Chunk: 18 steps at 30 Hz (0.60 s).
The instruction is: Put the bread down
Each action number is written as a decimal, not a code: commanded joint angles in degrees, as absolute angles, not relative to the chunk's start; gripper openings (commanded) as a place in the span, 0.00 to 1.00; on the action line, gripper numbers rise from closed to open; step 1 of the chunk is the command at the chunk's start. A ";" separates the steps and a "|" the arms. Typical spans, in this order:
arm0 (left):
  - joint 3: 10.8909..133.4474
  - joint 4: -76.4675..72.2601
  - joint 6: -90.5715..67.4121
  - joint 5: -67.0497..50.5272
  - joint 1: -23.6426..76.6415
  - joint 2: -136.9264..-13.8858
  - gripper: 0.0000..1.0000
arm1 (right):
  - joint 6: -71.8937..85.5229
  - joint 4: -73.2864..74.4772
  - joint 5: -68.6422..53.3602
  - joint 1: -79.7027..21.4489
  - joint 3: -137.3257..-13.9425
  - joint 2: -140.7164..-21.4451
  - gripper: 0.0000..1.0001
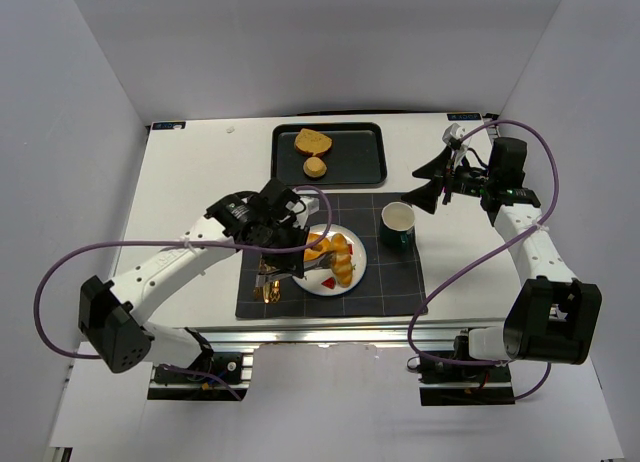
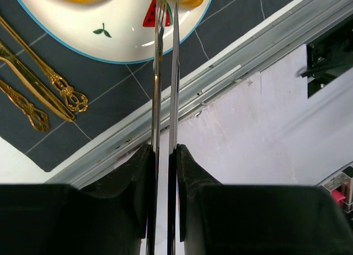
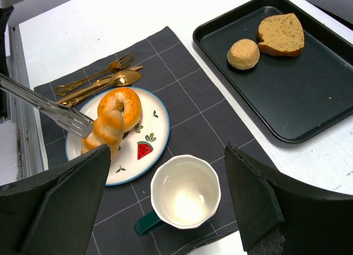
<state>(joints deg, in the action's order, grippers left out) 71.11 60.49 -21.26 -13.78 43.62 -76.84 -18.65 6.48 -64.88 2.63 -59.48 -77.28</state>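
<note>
A white plate with a watermelon print [image 1: 357, 273] sits on the dark placemat and holds a ring-shaped roll [image 3: 122, 105] and a twisted roll [image 3: 106, 130]. My left gripper [image 1: 288, 245] is shut on metal tongs [image 2: 165, 73]. The tongs [image 3: 47, 107] reach over the plate's near-left side, with their forked tips against the twisted roll. I cannot tell whether they pinch it. My right gripper [image 1: 436, 183] is open and empty, held above the table right of the cup. In its wrist view its jaws [image 3: 168, 149] frame the cup and the plate edge.
A black tray [image 1: 371, 148] at the back holds a bread slice [image 1: 313, 141] and a small round bun [image 1: 316, 167]. A white cup with a green outside [image 1: 398, 223] stands on the placemat [image 1: 392, 283] right of the plate. Gold cutlery [image 1: 268, 283] lies left of the plate.
</note>
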 commanded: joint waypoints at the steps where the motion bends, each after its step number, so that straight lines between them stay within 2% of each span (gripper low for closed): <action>1: 73.83 60.38 -19.25 -12.74 43.68 -78.48 0.00 | -19.51 6.68 -66.18 2.99 -60.29 -76.11 0.88; 2: 73.83 60.03 -19.34 -13.01 43.77 -78.75 0.00 | -19.51 6.68 -66.18 2.99 -60.29 -76.03 0.88; 5: 74.00 59.06 -19.77 -12.92 43.68 -80.06 0.14 | -19.60 6.59 -66.36 2.99 -60.21 -76.11 0.88; 6: 74.18 59.06 -19.78 -12.40 43.77 -80.07 0.27 | -19.69 6.59 -66.27 2.99 -60.21 -76.20 0.88; 9: 74.27 59.59 -19.69 -10.82 43.77 -80.33 0.47 | -19.78 6.50 -66.36 2.99 -60.21 -76.11 0.88; 13: 75.06 60.29 -19.77 -9.85 43.68 -80.33 0.51 | -19.78 6.59 -66.44 2.99 -59.94 -76.20 0.88; 18: 75.94 60.29 -20.13 -9.93 43.68 -79.90 0.52 | -19.78 6.59 -66.45 2.99 -59.77 -76.20 0.88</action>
<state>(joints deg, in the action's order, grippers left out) 73.43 60.42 -20.36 -10.61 43.62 -81.30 -18.72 6.55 -64.90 2.61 -59.46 -77.28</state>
